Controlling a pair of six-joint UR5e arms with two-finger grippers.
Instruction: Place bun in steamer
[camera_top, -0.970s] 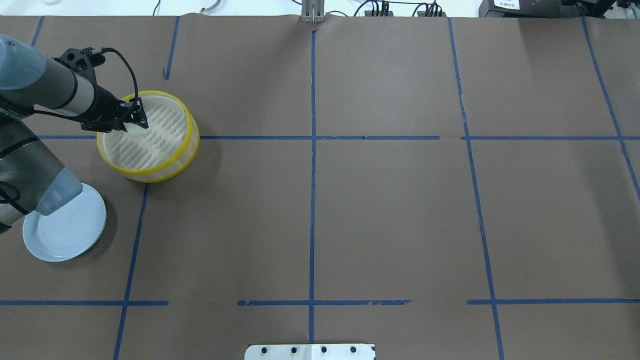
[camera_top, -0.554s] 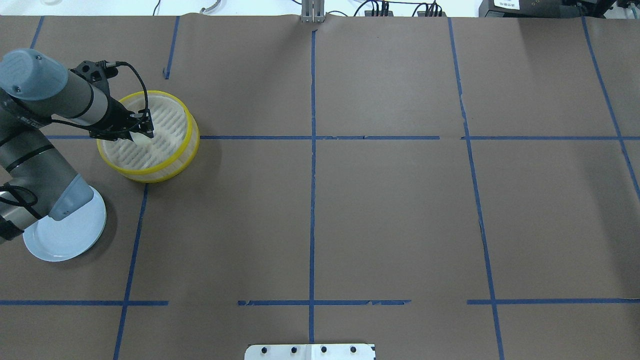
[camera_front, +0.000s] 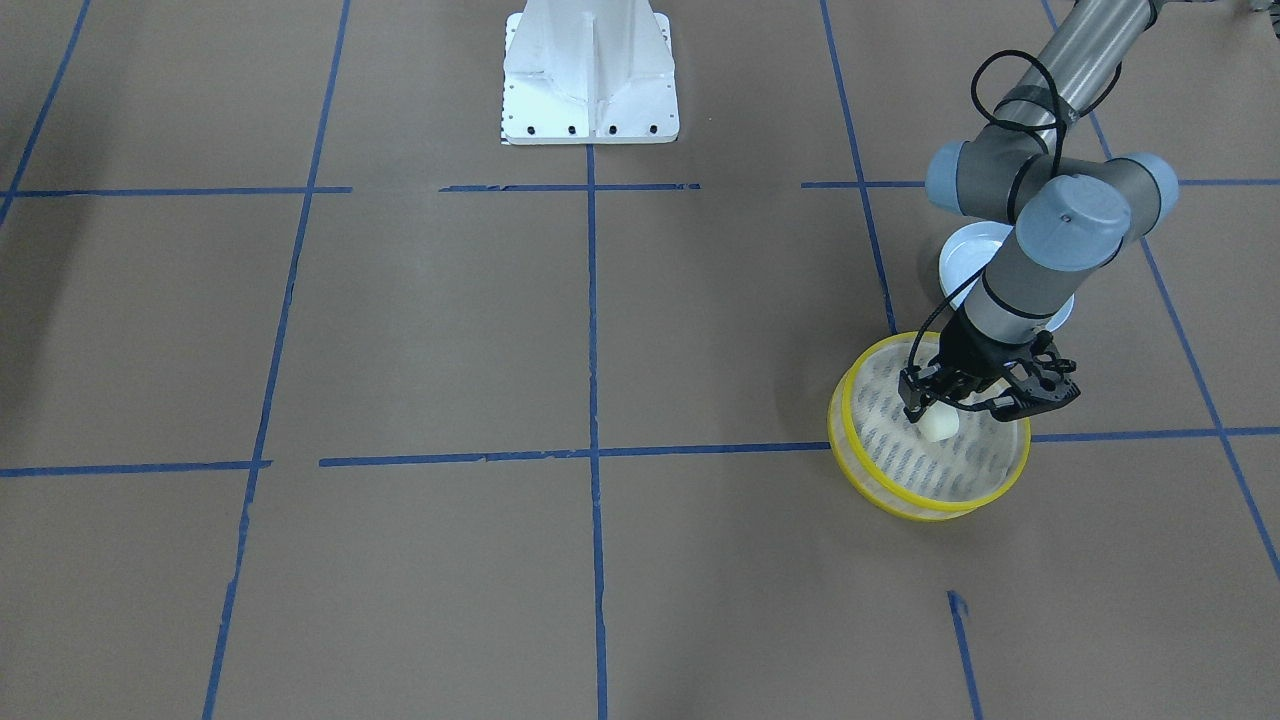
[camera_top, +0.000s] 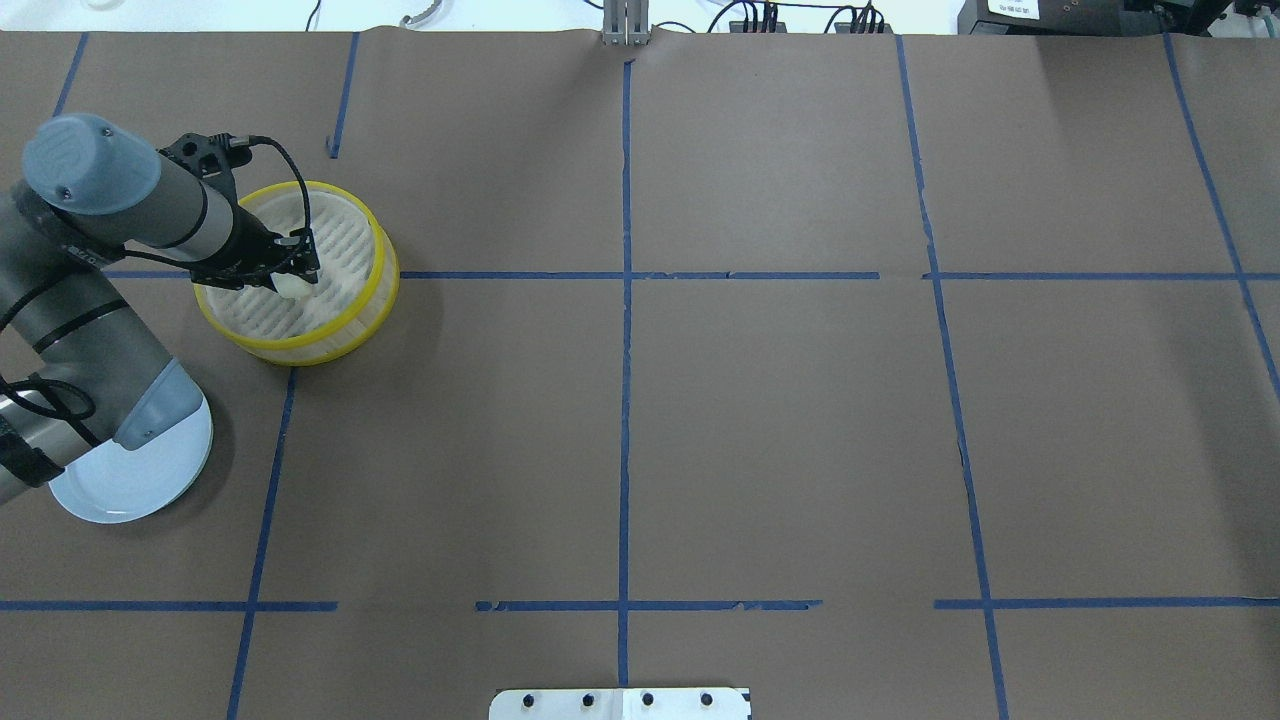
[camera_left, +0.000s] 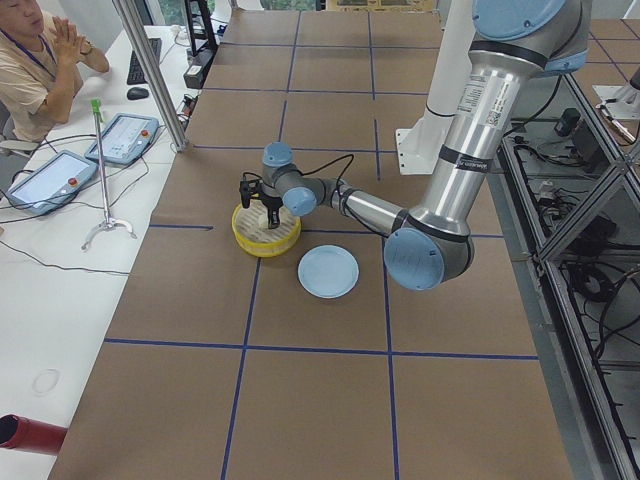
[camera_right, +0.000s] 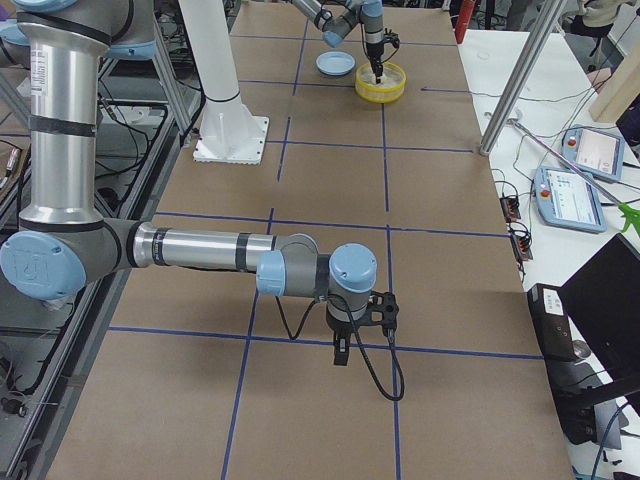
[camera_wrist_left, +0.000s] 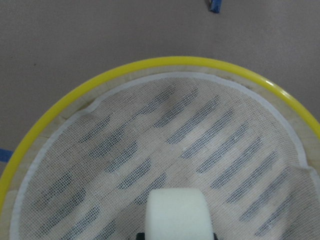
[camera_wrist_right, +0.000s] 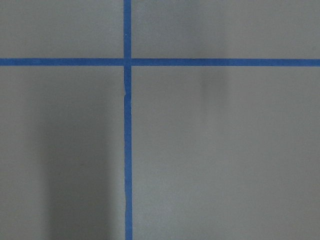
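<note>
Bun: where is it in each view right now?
Front-facing: bun lower right.
Overhead: far left, upper.
Exterior left: too small to tell.
Exterior right: too small to tell.
Left wrist: bottom centre.
Right wrist: not in it.
Landmark: yellow-rimmed steamer.

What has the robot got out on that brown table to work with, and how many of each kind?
Bun: 1
Steamer basket: 1
Pale blue plate: 1
Total: 3
</note>
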